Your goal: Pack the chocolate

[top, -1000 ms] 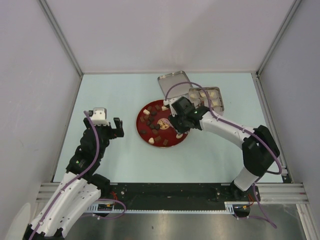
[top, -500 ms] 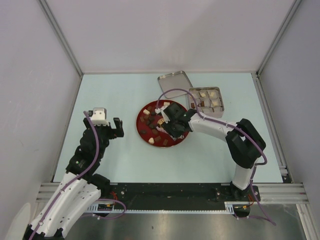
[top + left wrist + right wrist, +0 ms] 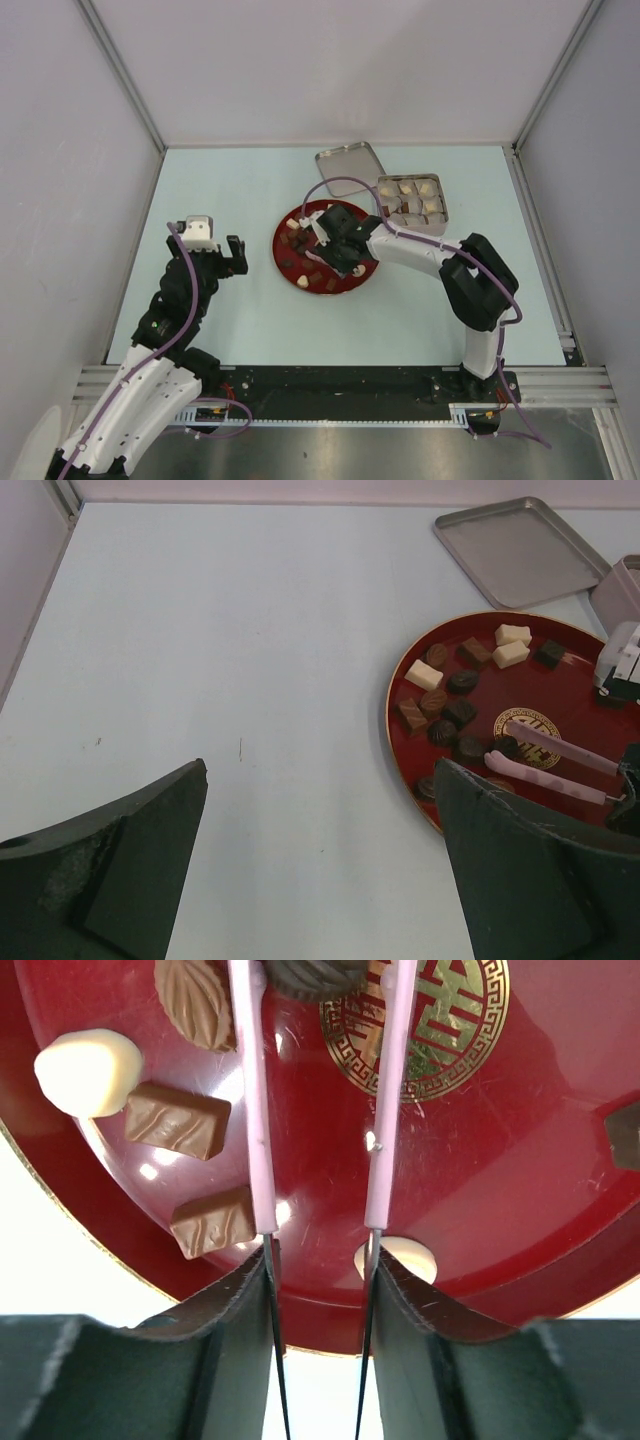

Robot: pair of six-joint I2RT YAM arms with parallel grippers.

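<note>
Tongs (image 3: pixel 252 1110) are sitting in our half-shut right gripper (image 3: pixel 320 1260), and we are aiming both tips evenly around the dark chocolate (image 3: pixel 318 978) on the red plate (image 3: pixel 500 1190), while our empty left gripper (image 3: pixel 320 780) is hanging wide open.

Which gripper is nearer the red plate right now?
Right. The right gripper holds pink tongs over the red plate; the left gripper sits open off its left side.
</note>
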